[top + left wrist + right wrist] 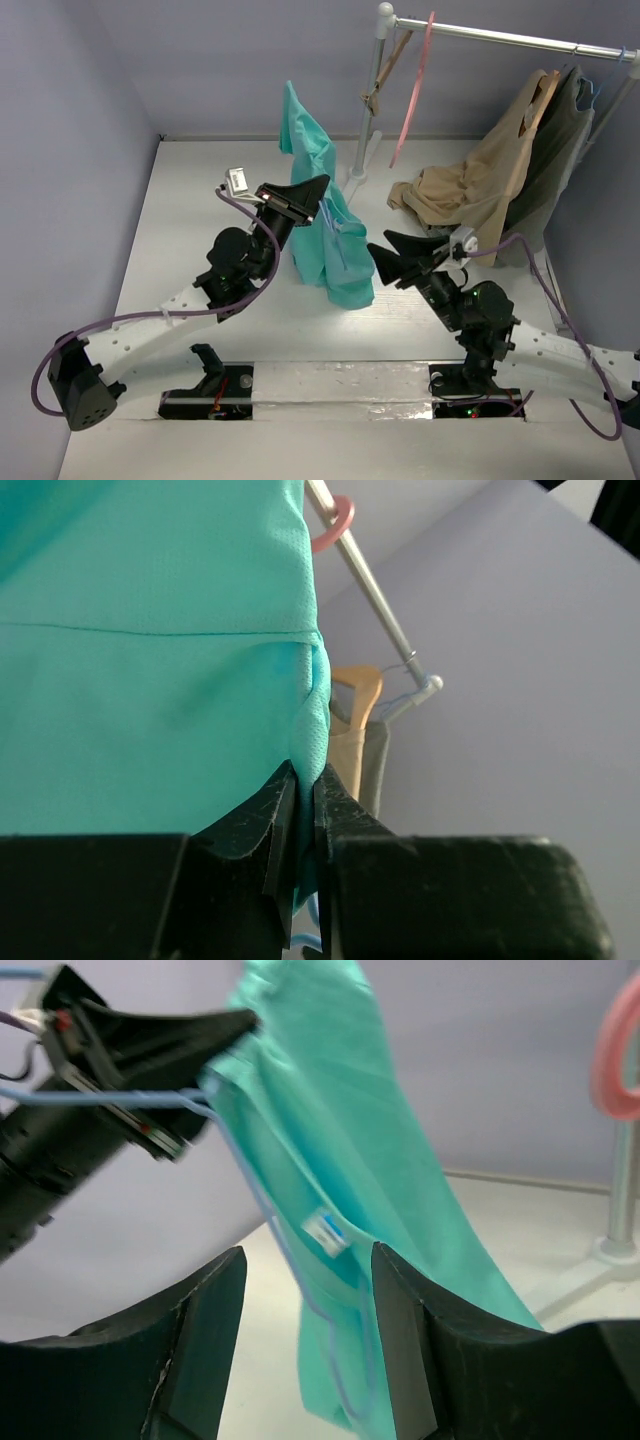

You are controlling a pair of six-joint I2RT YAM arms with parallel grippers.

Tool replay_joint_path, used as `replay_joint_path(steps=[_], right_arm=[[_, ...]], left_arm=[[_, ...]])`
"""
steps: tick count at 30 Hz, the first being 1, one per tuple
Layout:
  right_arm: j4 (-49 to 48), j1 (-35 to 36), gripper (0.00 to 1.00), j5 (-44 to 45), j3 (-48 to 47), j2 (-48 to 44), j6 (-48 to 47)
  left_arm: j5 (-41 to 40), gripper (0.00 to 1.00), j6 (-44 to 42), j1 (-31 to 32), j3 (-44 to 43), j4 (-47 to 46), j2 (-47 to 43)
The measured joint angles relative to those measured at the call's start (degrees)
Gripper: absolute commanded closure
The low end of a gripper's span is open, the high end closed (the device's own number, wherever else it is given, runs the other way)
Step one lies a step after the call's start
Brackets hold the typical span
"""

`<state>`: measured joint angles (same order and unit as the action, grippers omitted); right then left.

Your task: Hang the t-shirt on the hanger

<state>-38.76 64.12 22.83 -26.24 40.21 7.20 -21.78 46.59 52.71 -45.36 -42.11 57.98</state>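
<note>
The teal t-shirt [325, 235] hangs in the air above the table's middle, one end sticking up. My left gripper [318, 190] is shut on a fold of it; the left wrist view shows the jaws pinching teal fabric [150, 680] at the gripper [305, 780]. The thin light-blue hanger [337, 225] lies partly inside the shirt. In the right wrist view its wire [262, 1200] runs from the left gripper [150, 1050] down through the shirt [350, 1110]. My right gripper [380, 258] is open and empty just right of the shirt's lower part, which shows between its jaws in its own view [307, 1260].
A clothes rack [500, 38] stands at the back right, with its base [355, 180] just behind the shirt. On it hang a pink hanger [415, 85], a brown wooden hanger [385, 75], a tan garment [480, 180] and a dark grey-green garment [560, 150].
</note>
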Motion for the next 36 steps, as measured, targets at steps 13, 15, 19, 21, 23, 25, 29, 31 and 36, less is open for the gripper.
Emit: replay_joint_path(steps=[13, 15, 19, 21, 23, 25, 29, 31, 36], right_arm=[[8.9, -9.7, 0.42, -1.9, 8.0, -0.3, 3.1], [10.4, -12.4, 0.42, -4.3, 6.8, 3.0, 2.6], [11.3, -14.0, 0.42, -10.8, 3.5, 9.4, 2.1], [10.7, -14.0, 0.42, -14.0, 3.0, 11.3, 2.1], [10.7, -14.0, 0.42, -16.5, 3.0, 12.1, 2.2], [10.6, -14.0, 0.41, -18.3, 3.0, 12.4, 2.5], [9.9, -14.0, 0.42, -19.9, 3.0, 13.2, 2.7], [9.8, -14.0, 0.44, -20.5, 3.0, 14.1, 2.7], [9.8, -14.0, 0.44, -21.3, 3.0, 14.6, 3.1]], left_arm=[[0.2, 1.0, 1.5, -0.1, 0.0, 1.3, -4.0], [0.2, 1.0, 1.8, -0.1, 0.0, 1.9, -4.2], [0.2, 1.0, 2.1, -0.1, 0.0, 2.7, -4.3], [0.2, 1.0, 2.2, -0.1, 0.0, 3.1, -4.4], [0.2, 1.0, 2.2, -0.1, 0.0, 3.2, -4.5], [0.1, 1.0, 2.2, -0.1, 0.0, 3.2, -4.6], [0.2, 1.0, 2.4, -0.1, 0.0, 3.2, -4.6], [0.2, 1.0, 2.4, -0.1, 0.0, 3.2, -4.6], [0.2, 1.0, 2.5, -0.1, 0.0, 3.2, -4.6]])
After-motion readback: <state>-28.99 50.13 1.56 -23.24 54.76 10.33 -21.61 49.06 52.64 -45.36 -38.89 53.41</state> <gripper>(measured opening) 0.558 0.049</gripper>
